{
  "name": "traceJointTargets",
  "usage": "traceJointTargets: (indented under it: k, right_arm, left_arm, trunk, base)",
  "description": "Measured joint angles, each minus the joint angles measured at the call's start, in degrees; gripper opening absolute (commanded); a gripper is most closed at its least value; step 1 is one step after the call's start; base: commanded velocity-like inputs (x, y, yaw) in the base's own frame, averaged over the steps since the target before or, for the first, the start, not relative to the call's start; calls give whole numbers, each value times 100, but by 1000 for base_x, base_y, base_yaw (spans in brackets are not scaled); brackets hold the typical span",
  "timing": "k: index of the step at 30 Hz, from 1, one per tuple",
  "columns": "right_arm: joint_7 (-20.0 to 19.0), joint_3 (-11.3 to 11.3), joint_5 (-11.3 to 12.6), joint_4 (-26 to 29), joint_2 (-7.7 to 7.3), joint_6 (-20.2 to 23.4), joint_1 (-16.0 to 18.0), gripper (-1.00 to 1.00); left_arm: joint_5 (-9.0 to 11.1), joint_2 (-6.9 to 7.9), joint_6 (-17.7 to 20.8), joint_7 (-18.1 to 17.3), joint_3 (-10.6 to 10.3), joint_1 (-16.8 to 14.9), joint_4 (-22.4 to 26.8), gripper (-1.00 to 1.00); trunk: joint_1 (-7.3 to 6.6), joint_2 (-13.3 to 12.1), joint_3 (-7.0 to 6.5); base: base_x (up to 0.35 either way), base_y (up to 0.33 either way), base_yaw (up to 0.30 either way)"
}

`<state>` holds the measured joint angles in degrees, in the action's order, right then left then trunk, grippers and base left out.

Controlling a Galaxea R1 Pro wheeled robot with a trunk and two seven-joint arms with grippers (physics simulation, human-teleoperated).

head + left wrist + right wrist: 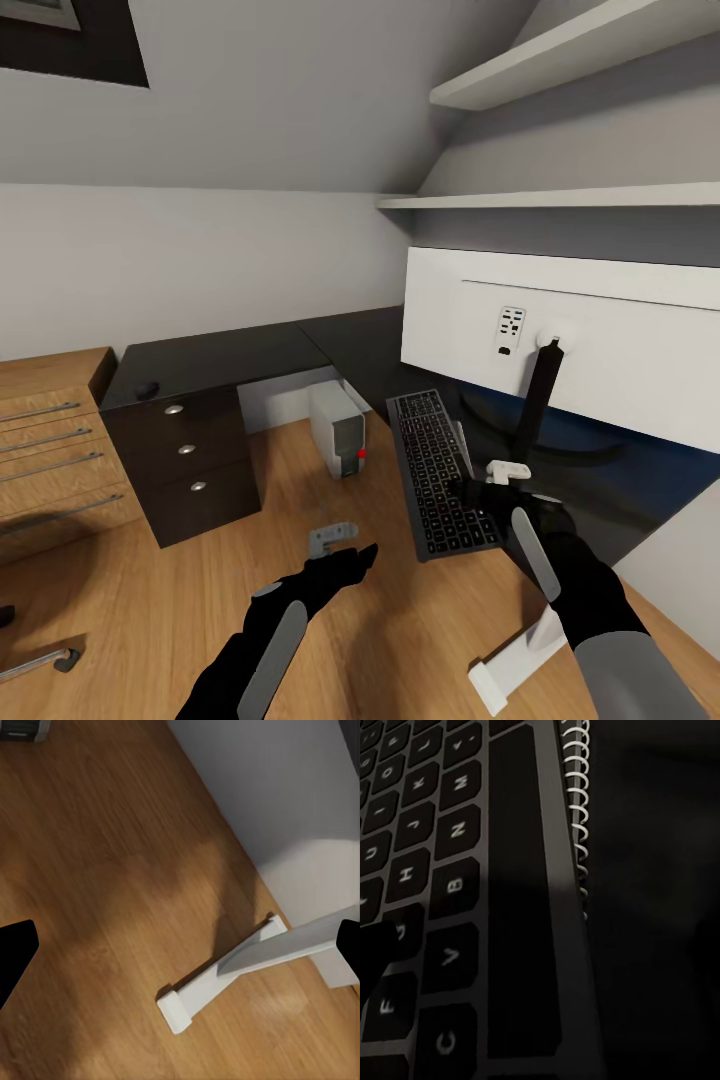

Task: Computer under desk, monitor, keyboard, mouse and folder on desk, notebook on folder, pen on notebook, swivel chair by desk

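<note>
Right end effector (490,483) over keyboard (436,470) on worktop (370,350), grip state unclear; left end effector (335,540) released above floor (150,620).

Sloped grey walls (250,120), white wall shelves (560,60), wood-plank floor (150,600), dark drawer cabinet (185,460), oak drawer unit (50,450).

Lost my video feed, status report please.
Right gripper low over keyboard, grip unclear. Left gripper open above floor. Keyboard overhangs desk edge; spiral notebook tucked under it. Monitor close behind.

Keyboard (440,472) on desk (360,345), before monitor (600,340)
</note>
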<state>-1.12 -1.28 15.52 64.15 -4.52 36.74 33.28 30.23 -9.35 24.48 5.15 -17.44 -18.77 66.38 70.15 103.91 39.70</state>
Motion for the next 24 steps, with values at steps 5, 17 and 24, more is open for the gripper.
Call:
traceJointTargets:
  k: [5,17,24]
  right_arm:
    - [2,0,3,-1,0,-3,0,100]
    - [-3,-1,13,-2,-10,-7,-2,100]
    - [-2,6,24,-6,-19,-4,-1,100]
  left_arm:
    - [2,1,0,-5,-4,0,8,100]
    - [-11,1,-5,-6,-5,0,13,100]
    - [-23,-4,-8,-1,-5,0,11,100]
  trunk:
    - [0,0,0]
    - [0,0,0]
    - [0,0,0]
  base:
    - [0,0,0]
    - [0,0,0]
    - [0,0,0]
